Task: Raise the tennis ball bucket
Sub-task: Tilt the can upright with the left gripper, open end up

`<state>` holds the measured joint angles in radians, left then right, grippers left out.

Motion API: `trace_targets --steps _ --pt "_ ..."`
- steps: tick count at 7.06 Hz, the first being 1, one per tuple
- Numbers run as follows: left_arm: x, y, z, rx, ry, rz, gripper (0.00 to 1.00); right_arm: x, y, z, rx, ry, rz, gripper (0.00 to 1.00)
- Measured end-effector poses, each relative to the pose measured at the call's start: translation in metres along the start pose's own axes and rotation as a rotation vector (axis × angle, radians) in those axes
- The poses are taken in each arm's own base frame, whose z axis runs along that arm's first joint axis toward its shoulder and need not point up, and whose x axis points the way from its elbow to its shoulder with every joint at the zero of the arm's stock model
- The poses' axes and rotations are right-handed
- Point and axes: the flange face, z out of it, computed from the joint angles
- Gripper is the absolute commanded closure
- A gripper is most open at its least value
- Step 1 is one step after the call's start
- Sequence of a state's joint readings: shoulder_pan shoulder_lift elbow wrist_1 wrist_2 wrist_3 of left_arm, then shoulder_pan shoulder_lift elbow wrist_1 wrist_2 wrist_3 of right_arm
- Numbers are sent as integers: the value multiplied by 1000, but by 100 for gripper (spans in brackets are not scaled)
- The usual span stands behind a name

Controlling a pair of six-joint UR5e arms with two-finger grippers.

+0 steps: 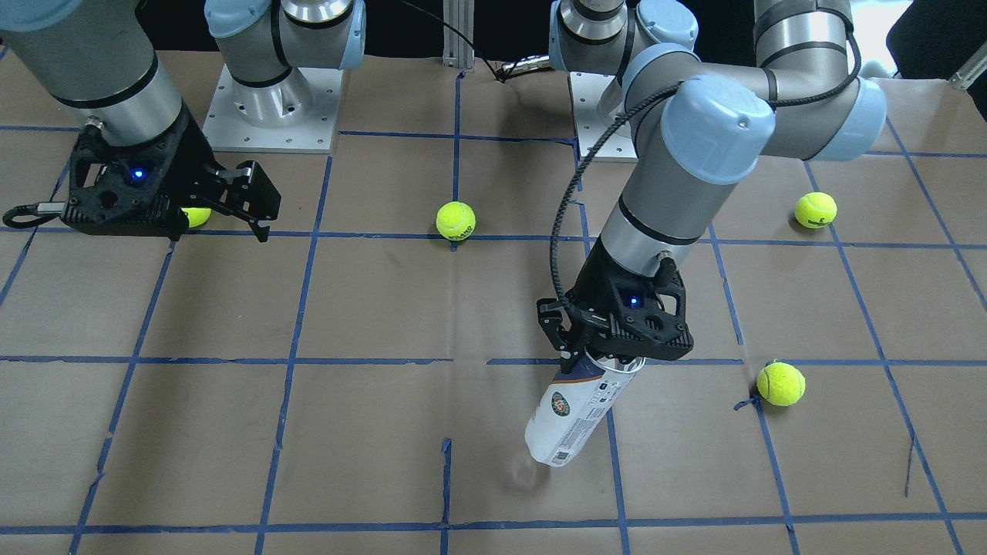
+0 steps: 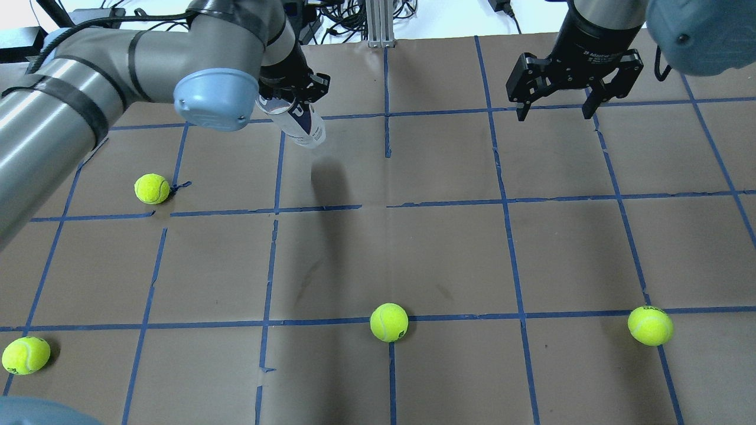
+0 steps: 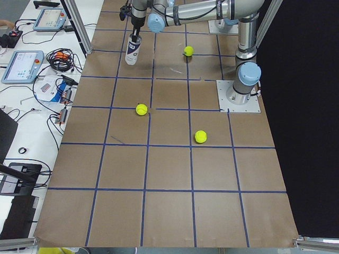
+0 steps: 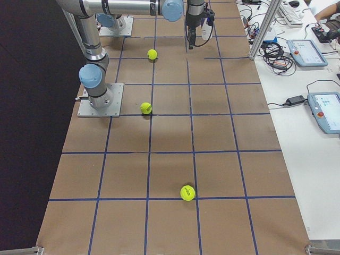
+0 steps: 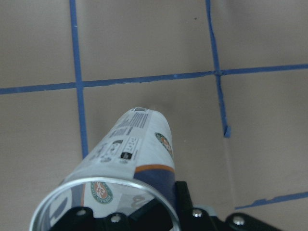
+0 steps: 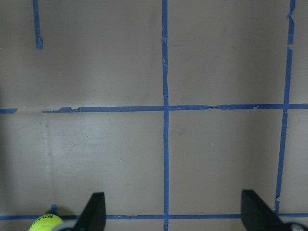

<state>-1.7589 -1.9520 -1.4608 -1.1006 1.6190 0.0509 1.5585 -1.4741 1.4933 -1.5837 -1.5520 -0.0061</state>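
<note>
The tennis ball bucket is a slim clear can with a white and navy label, an orange stripe and a round emblem. My left gripper is shut on its open top rim. The can hangs tilted, its bottom clear of the paper, with its shadow apart from it. It also shows in the overhead view, the exterior left view and the left wrist view. My right gripper is open and empty, hovering over the table on the far side; the right wrist view shows its fingers wide apart.
Several yellow-green tennis balls lie loose on the brown paper with its blue tape grid: one near the can, one at centre, one at the left, one under the right arm. Arm bases stand at the robot's edge.
</note>
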Motion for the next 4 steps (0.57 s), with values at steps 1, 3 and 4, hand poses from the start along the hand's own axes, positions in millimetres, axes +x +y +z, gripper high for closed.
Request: trace_targets --steps 1,3,4 --pt "16 -8 14 -43 -21 42 95 0 0 0 1 -1 0 0" --pt "30 -13 31 -93 -23 70 69 0 0 0 2 -1 0 0" --pt "32 -14 37 -103 -21 63 59 0 0 -1 2 -1 0 0"
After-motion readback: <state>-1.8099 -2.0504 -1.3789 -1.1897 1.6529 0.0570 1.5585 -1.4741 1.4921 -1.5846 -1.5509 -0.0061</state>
